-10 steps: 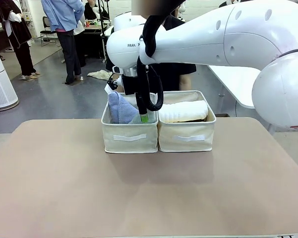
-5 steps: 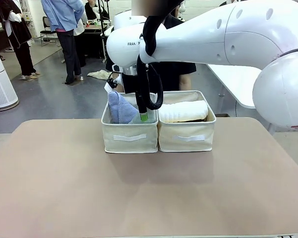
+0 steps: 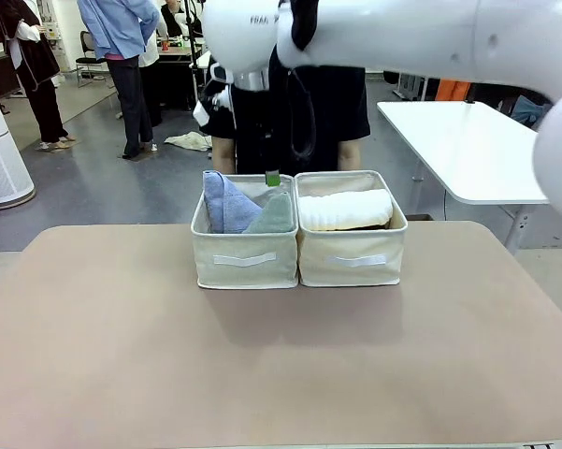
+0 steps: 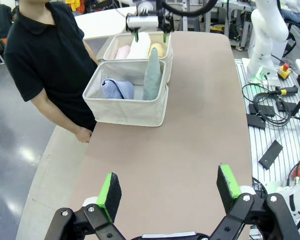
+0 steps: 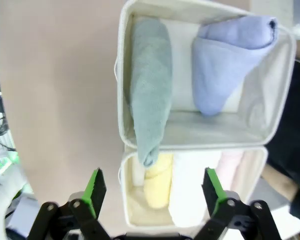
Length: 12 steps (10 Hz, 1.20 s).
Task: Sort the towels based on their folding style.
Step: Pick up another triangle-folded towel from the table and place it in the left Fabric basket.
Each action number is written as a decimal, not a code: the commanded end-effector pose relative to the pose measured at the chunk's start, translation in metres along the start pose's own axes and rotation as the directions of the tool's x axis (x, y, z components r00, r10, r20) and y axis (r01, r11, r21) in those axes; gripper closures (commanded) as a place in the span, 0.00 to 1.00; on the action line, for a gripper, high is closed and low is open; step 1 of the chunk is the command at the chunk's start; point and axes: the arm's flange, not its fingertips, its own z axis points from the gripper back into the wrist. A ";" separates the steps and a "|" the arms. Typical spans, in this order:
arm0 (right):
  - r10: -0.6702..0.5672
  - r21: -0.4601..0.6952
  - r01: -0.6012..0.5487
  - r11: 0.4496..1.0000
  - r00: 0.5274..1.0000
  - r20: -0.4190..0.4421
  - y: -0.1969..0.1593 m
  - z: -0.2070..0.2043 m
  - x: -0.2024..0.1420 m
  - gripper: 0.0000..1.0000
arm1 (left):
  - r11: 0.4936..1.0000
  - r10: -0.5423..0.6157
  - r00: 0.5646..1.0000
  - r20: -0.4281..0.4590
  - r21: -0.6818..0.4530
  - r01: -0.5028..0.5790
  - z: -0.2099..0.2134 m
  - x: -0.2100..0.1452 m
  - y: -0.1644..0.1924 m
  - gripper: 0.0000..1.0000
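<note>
**A:** Towels first: where do they lie, taking the two cream bins [image 3: 246, 259] as the mark?

**B:** All that I can see are inside them. The grey-green towel [image 5: 150, 95] and the lavender-blue towel [image 5: 224, 60], both folded, stand in the bin on the robot's left. In the adjoining bin [image 3: 353, 259] lie the rolls: a yellow towel [image 5: 157, 182], a white towel [image 5: 192, 187] and a pink towel [image 5: 229, 165], side by side.

**A:** And the dark grey one?

**B:** I cannot find it; it may be hidden under the others.

**A:** So how far along is the sorting?

**B:** I judge it finished, or nearly so. Folded goes with folded, rolled with rolled, and no cloth lies on the tan table [image 3: 262, 365] around the bins.

**A:** The grippers?

**B:** The right gripper [image 5: 153, 189] hangs above the bins, over the seam between them, jaws spread wide and holding nothing. The left gripper [image 4: 168, 190] is well back from the bins over the bare table, also wide and empty.

**A:** Anyone else near?

**B:** A person in a black shirt [image 4: 45, 65] stands just behind the bins, at the table's far edge.
</note>
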 end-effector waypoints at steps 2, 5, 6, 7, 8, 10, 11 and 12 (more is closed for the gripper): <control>-0.058 0.004 0.058 0.998 0.996 -0.071 0.040 -0.008 -0.028 0.00 | 1.000 -0.007 1.000 0.005 -0.004 0.007 0.002 0.001 -0.002 0.00; -0.011 -0.012 0.011 1.000 1.000 0.015 0.007 0.010 -0.009 0.00 | 1.000 -0.007 1.000 0.005 -0.004 0.007 0.002 0.001 -0.002 0.00; -0.011 -0.012 0.011 1.000 1.000 0.015 0.007 0.010 -0.009 0.00 | 1.000 -0.007 1.000 0.005 -0.004 0.007 0.002 0.001 -0.002 0.00; -0.011 -0.012 0.011 1.000 1.000 0.015 0.007 0.010 -0.009 0.00 | 1.000 -0.007 1.000 0.005 -0.004 0.007 0.002 0.001 -0.002 0.00; -0.011 -0.012 0.011 1.000 1.000 0.015 0.007 0.010 -0.009 0.00 | 1.000 -0.007 1.000 0.005 -0.004 0.007 0.002 0.001 -0.002 0.00; -0.020 -0.010 0.020 1.000 1.000 0.005 0.012 0.006 -0.014 0.00 | 1.000 -0.007 1.000 0.005 -0.004 0.007 0.002 0.001 -0.002 0.00; 0.006 0.063 -0.015 0.998 0.989 0.149 0.012 0.014 -0.037 0.00 | 1.000 -0.007 1.000 0.005 -0.004 0.007 0.002 0.001 -0.002 0.00; 0.049 0.118 -0.089 0.989 0.951 0.305 0.016 0.024 -0.070 0.00 | 1.000 -0.007 1.000 0.005 -0.004 0.007 0.002 0.001 -0.002 0.00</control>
